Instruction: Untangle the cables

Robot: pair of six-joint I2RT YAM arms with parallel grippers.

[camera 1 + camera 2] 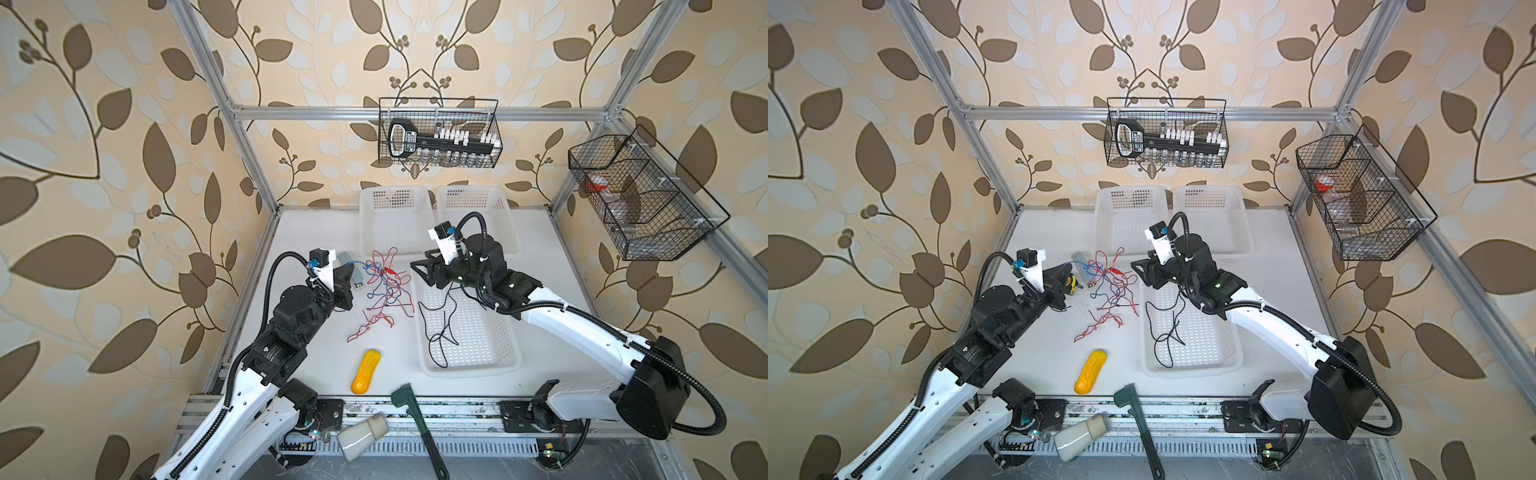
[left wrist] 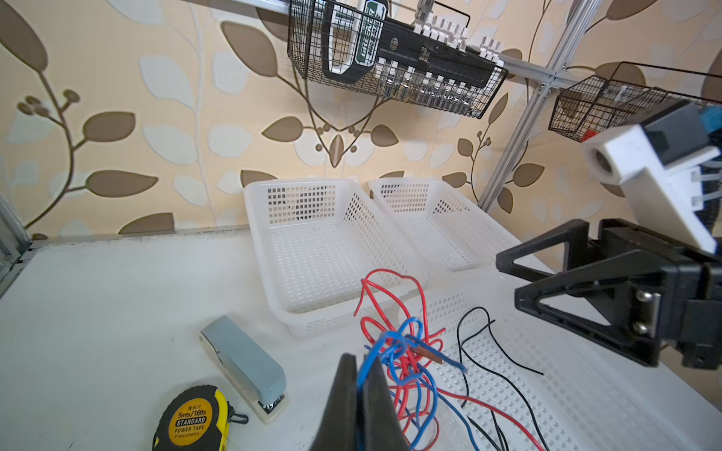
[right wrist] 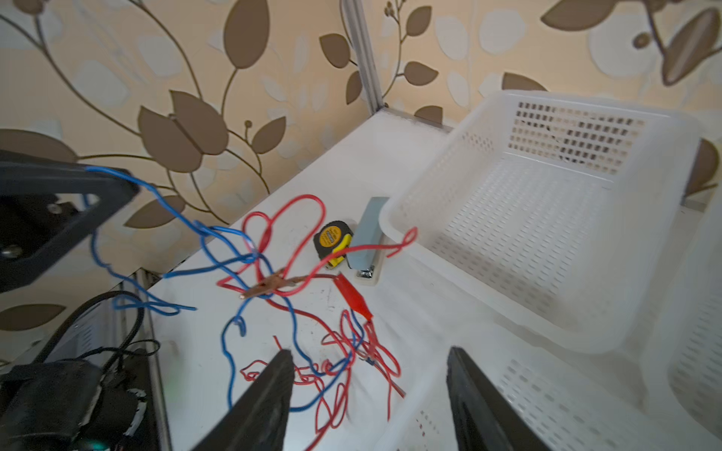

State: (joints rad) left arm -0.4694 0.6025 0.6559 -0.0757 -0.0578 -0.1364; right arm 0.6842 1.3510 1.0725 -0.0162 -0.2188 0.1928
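Note:
The cables are thin wires. A red and blue tangle (image 1: 386,291) lies on the white table between the arms. A black cable (image 1: 431,337) lies apart in the near white basket (image 1: 469,370). My left gripper (image 2: 361,359) is shut on a blue cable (image 2: 410,324), which runs up from the tangle to its fingertips; in both top views this gripper (image 1: 347,276) sits just left of the tangle. My right gripper (image 3: 369,353) is open and holds nothing. It hovers right of the tangle over the near basket's far end (image 1: 417,262). A red clip (image 3: 351,296) hangs in the wires.
A grey stapler (image 2: 246,363) and a yellow tape measure (image 2: 195,421) lie beside the left gripper. Two white baskets (image 1: 395,195) (image 1: 473,193) stand at the back. A yellow object (image 1: 365,372), a green-headed tool (image 1: 409,405) and a white cup (image 1: 361,436) lie near the front edge.

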